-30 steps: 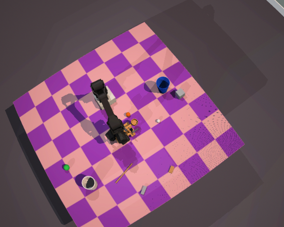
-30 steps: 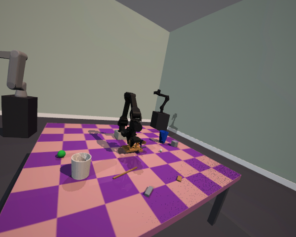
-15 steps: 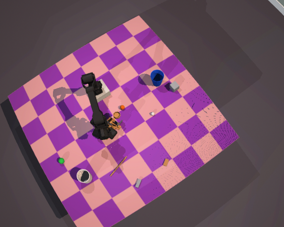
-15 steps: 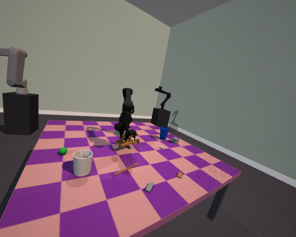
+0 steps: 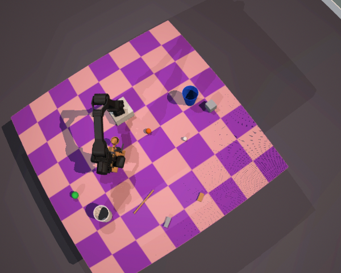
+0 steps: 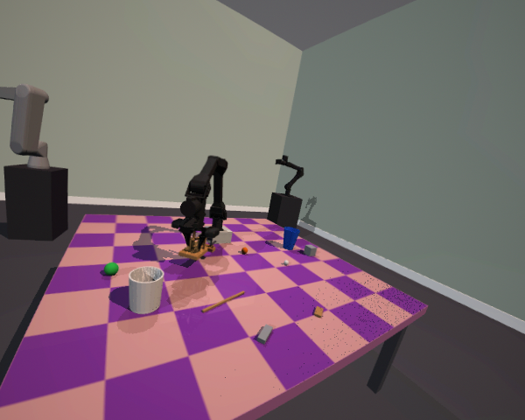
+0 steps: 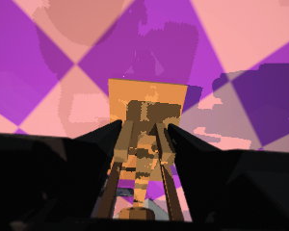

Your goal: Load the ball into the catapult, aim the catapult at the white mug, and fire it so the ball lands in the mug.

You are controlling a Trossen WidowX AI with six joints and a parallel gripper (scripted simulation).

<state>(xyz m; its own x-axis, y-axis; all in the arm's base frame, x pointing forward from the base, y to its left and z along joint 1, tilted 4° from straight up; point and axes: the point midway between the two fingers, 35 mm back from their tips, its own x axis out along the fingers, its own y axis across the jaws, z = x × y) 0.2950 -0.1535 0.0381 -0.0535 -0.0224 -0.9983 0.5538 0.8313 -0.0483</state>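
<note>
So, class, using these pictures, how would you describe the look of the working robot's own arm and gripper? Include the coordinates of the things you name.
The arm [image 5: 98,129] [image 6: 218,187] is black, with chunky rounded joints and straight links. The gripper [image 7: 144,125] is black too, with two angular fingers that taper to narrow tips.

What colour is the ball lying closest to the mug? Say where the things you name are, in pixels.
The ball [image 5: 74,195] [image 6: 111,269] is green, seen best in the exterior view.
</note>
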